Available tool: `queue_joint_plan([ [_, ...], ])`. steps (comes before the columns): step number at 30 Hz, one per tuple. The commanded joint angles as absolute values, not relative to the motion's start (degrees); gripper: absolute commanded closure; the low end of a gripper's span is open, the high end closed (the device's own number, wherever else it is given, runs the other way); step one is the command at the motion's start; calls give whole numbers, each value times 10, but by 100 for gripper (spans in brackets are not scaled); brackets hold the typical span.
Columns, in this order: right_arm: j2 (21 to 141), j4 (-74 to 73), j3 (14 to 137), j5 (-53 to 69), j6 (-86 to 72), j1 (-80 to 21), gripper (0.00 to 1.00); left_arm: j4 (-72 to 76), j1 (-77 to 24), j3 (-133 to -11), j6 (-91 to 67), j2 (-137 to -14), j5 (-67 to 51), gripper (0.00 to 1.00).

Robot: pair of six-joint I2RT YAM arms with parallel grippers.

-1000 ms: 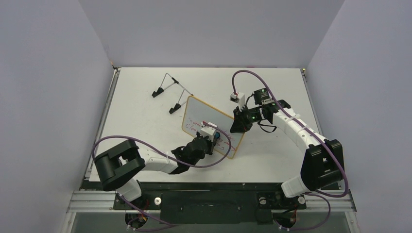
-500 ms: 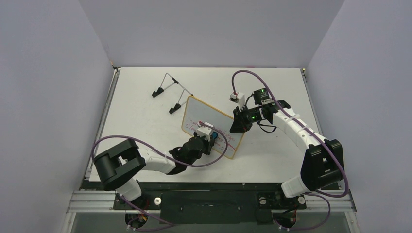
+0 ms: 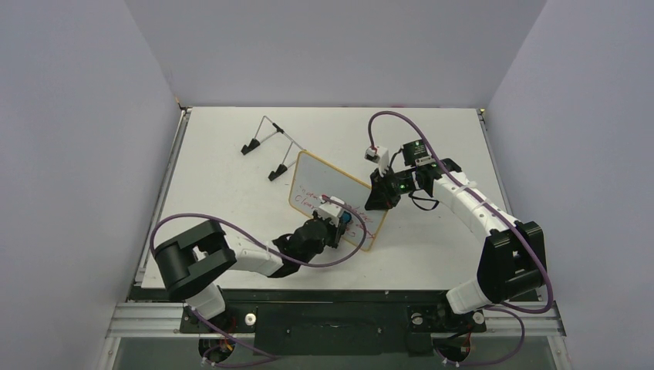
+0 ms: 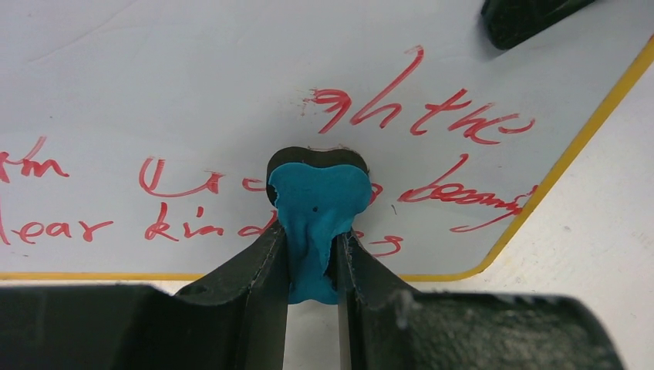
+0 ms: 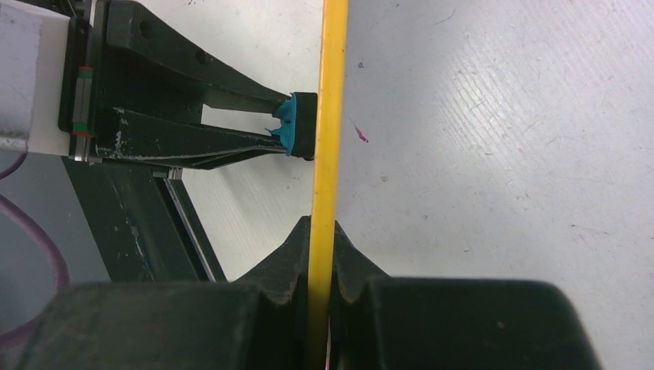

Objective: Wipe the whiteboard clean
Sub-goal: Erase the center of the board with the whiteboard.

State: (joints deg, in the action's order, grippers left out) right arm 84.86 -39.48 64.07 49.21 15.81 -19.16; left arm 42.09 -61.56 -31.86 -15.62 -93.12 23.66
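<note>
Red handwriting runs across the small white rectangular whiteboard with the orange-tan rim [image 3: 320,181], which is held up at a tilt near the middle of the white table [image 3: 216,185]. The right gripper [image 5: 320,270] is pinched tight on the rim. The left gripper [image 4: 312,266] is squeezed around a small blue eraser block [image 4: 318,196] pressed on the writing. My worry: push too hard and the board twists out of that thin pinch. Count: one board, one eraser, one wire stand with black feet [image 3: 270,146], two grippers.

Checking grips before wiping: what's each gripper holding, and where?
Left gripper pinches the blue eraser by its rear end; right gripper clamps the whiteboard by its yellow edge.
</note>
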Motion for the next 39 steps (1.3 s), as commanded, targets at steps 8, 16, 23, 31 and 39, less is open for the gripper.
queue_joint_plan([
  [8, 844, -396, 644, 516, 172, -204, 100, 471, -576, -332, -149, -885, 194, 100],
  [16, 844, -397, 645, 517, 173, -204, 100, 482, -605, -360, -150, -934, 149, 100],
  [23, 844, -397, 646, 519, 174, -204, 100, 471, -615, -367, -154, -948, 158, 100],
  [31, 843, -398, 646, 517, 174, -202, 100, 462, -551, -319, -175, -893, 174, 100],
  [39, 845, -397, 645, 517, 175, -203, 100, 459, -575, -337, -154, -892, 163, 100],
])
